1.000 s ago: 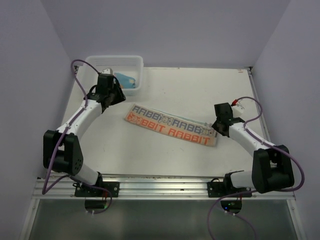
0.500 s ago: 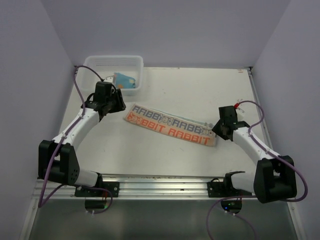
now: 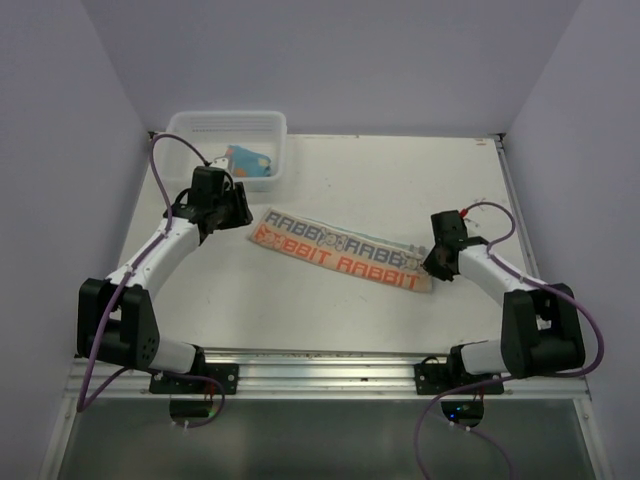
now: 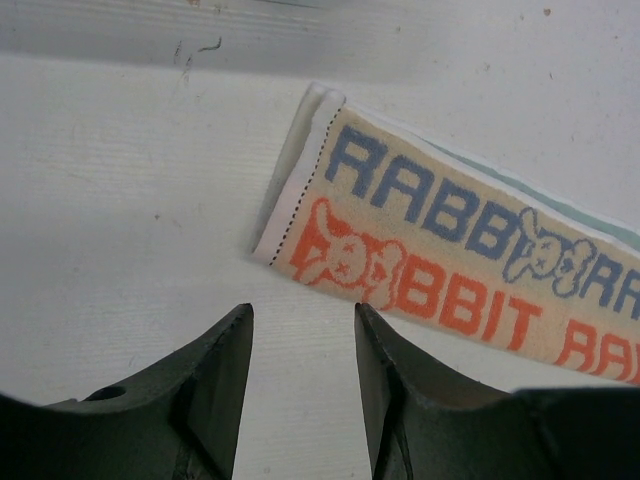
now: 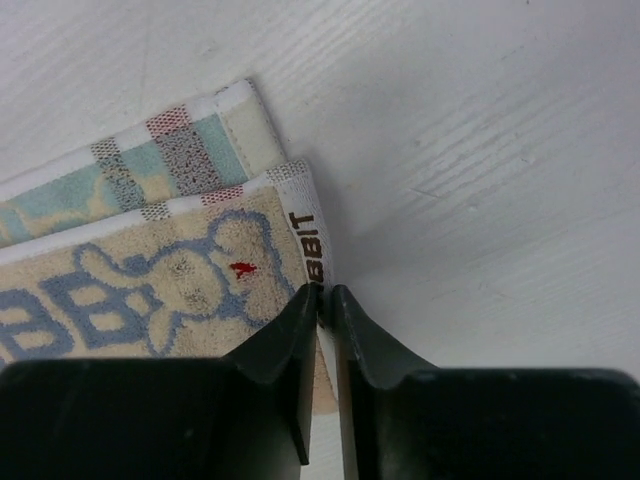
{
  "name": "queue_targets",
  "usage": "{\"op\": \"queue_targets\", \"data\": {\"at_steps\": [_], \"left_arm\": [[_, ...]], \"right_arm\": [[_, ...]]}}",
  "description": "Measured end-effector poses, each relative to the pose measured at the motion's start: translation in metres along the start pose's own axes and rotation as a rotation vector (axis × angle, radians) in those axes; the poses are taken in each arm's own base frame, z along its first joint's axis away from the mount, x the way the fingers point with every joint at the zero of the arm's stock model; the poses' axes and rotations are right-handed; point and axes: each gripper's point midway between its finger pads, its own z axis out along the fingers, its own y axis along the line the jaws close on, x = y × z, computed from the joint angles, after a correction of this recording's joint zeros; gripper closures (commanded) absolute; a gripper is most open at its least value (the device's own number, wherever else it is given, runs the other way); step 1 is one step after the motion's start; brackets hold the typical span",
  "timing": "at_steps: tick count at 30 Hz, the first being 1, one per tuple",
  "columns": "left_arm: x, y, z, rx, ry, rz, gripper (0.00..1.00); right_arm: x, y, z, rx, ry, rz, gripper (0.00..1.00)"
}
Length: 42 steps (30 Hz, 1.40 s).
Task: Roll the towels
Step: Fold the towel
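Note:
The cream towel (image 3: 340, 252) with orange and blue "RABBIT" lettering lies folded into a long strip across the table's middle. My left gripper (image 3: 232, 210) is open just off its left end; in the left wrist view the towel's end (image 4: 420, 240) lies ahead of the gripper (image 4: 300, 320), apart from it. My right gripper (image 3: 433, 262) is shut on the towel's right edge; in the right wrist view the gripper (image 5: 325, 297) pinches the white hem (image 5: 300, 225). The light blue towel (image 3: 250, 160) lies in the basket.
The white slatted basket (image 3: 225, 119) stands at the back left corner, just behind my left arm. Grey walls close in the table on the left, back and right. A metal rail (image 3: 320, 372) runs along the near edge.
My left gripper has drawn back from the basket and come down beside the cream towel's left end. My right gripper has moved onto the towel's right edge and closed on it.

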Motion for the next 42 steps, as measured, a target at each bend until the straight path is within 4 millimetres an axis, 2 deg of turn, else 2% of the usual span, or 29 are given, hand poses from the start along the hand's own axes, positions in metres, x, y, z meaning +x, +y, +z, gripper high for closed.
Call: {"op": "queue_targets", "data": {"at_steps": [1,5,10,11,15,23,28,35,42], "left_arm": [[0.000,0.000,0.000,0.000,0.000,0.000,0.51],[0.000,-0.001,0.000,0.007,0.002,0.000,0.50],[0.001,-0.004,0.000,0.020,0.007,0.001,0.50],[0.001,-0.004,0.000,0.022,0.008,0.001,0.50],[0.002,-0.006,0.000,0.033,0.011,0.001,0.50],[0.003,-0.010,0.000,0.052,0.013,0.004,0.50],[0.003,-0.012,-0.001,0.058,0.015,0.005,0.49],[0.003,-0.011,-0.001,0.057,0.015,0.005,0.49],[0.003,-0.011,-0.001,0.058,0.015,0.005,0.49]], "right_arm": [[-0.003,0.002,-0.001,-0.004,-0.004,-0.004,0.91],[-0.015,0.010,-0.006,-0.026,-0.030,-0.020,0.97],[-0.030,0.018,-0.013,-0.050,-0.067,-0.045,0.98],[-0.032,0.019,-0.014,-0.052,-0.074,-0.050,0.95],[-0.035,0.017,-0.015,-0.039,-0.079,-0.061,0.65],[-0.033,0.010,-0.014,-0.009,-0.067,-0.063,0.58],[-0.027,0.013,-0.007,-0.020,-0.034,-0.062,0.58],[-0.006,0.010,0.011,-0.009,0.056,-0.076,0.58],[-0.006,0.012,0.012,-0.017,0.054,-0.084,0.75]]}}
